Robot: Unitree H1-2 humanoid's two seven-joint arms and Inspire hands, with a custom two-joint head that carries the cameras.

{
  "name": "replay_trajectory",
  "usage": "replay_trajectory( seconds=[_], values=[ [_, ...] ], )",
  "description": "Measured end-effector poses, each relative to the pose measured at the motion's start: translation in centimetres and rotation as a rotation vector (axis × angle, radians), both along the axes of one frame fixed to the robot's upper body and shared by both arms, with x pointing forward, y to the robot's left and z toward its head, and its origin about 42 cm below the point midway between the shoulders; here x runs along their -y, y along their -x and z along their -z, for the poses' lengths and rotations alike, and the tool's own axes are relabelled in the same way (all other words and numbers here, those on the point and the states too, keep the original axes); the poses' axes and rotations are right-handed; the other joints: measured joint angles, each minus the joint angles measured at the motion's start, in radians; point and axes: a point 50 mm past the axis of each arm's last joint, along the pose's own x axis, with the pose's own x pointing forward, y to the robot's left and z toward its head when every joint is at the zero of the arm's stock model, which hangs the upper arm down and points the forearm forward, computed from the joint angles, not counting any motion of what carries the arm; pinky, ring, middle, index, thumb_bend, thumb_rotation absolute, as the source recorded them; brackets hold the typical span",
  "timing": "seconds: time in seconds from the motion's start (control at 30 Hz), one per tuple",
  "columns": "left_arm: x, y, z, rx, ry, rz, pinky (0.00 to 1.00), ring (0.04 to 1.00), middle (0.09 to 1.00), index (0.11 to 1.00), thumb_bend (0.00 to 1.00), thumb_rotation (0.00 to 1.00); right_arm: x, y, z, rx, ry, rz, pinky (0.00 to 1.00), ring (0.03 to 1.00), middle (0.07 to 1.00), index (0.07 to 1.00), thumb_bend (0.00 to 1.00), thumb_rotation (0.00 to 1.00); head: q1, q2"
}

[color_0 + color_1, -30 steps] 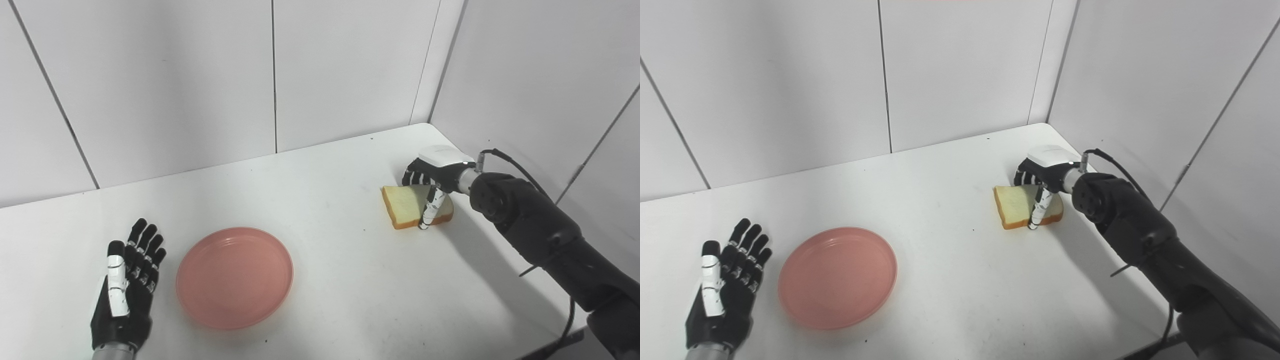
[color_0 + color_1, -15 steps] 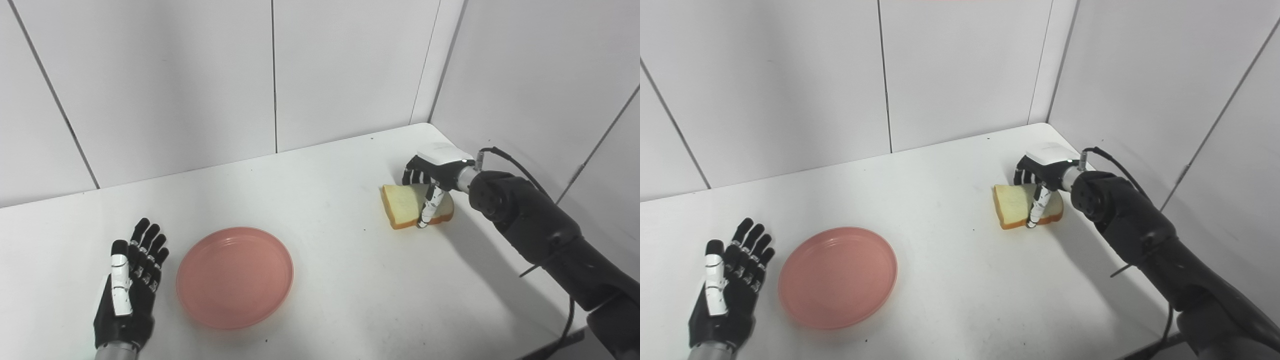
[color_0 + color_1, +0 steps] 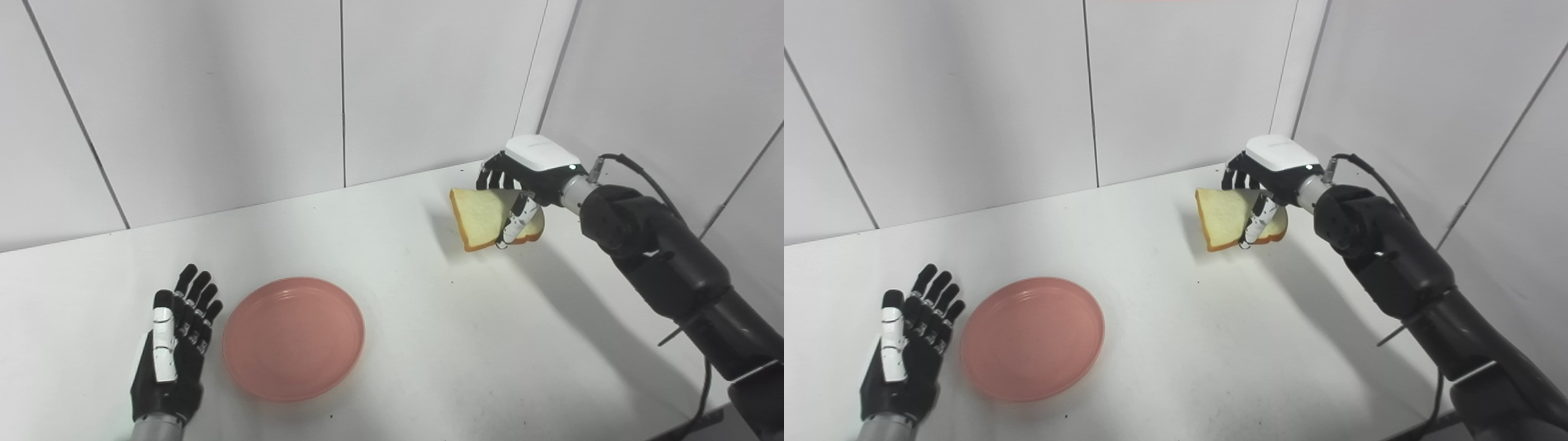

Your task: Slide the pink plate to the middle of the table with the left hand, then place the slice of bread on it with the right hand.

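Observation:
The pink plate (image 3: 294, 337) lies flat on the white table (image 3: 429, 343), toward the front left. Just to its left my left hand (image 3: 174, 349) is held open with its fingers spread, holding nothing and not touching the plate. At the far right my right hand (image 3: 520, 177) is shut on the slice of bread (image 3: 484, 217), thumb across its face and fingers behind it. The bread hangs tilted in the air above the table, its shadow on the surface below.
White wall panels close the table at the back and along the right side, meeting in a corner behind the right hand. A black cable (image 3: 631, 168) loops from the right wrist. The table's front right edge (image 3: 692, 419) shows at the bottom.
My right hand has lifted the bread off the table and carried it up. The view has shifted a little. The left hand has moved a little closer to the plate, which stays where it was.

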Motion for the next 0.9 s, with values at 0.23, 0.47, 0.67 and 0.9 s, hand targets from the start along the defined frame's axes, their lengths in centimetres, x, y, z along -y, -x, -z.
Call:
replay_trajectory(
  seconds=[0.23, 0.47, 0.67, 0.9],
  values=[
    [0.2, 0.0, 0.0, -0.006, 0.003, -0.004, 0.96, 0.965, 0.947, 0.914, 0.7, 0.95, -4.4, 0.4, -2.0, 0.055, -0.009, -0.125, 0.34, 0.418, 0.446, 0.517, 0.52, 0.0, 0.038, 0.005],
    [1.0, 0.1, -0.2, -0.013, 0.013, -0.009, 0.97, 0.967, 0.943, 0.908, 0.71, 0.94, -9.0, 0.2, -1.3, 0.035, -0.015, -0.239, 0.38, 0.45, 0.449, 0.52, 0.52, 0.0, 0.104, 0.015],
    [1.4, 0.2, -0.1, -0.013, 0.009, -0.007, 0.98, 0.971, 0.945, 0.903, 0.7, 0.94, -12.3, -0.4, -0.9, 0.039, -0.073, -0.324, 0.36, 0.426, 0.443, 0.519, 0.52, 0.0, 0.196, 0.035],
    [2.8, 0.3, -0.2, -0.008, 0.005, -0.012, 0.98, 0.967, 0.946, 0.901, 0.72, 0.95, -17.2, -0.8, 0.3, 0.032, -0.099, -0.48, 0.3, 0.379, 0.426, 0.518, 0.52, 0.0, 0.292, 0.049]
  ],
)
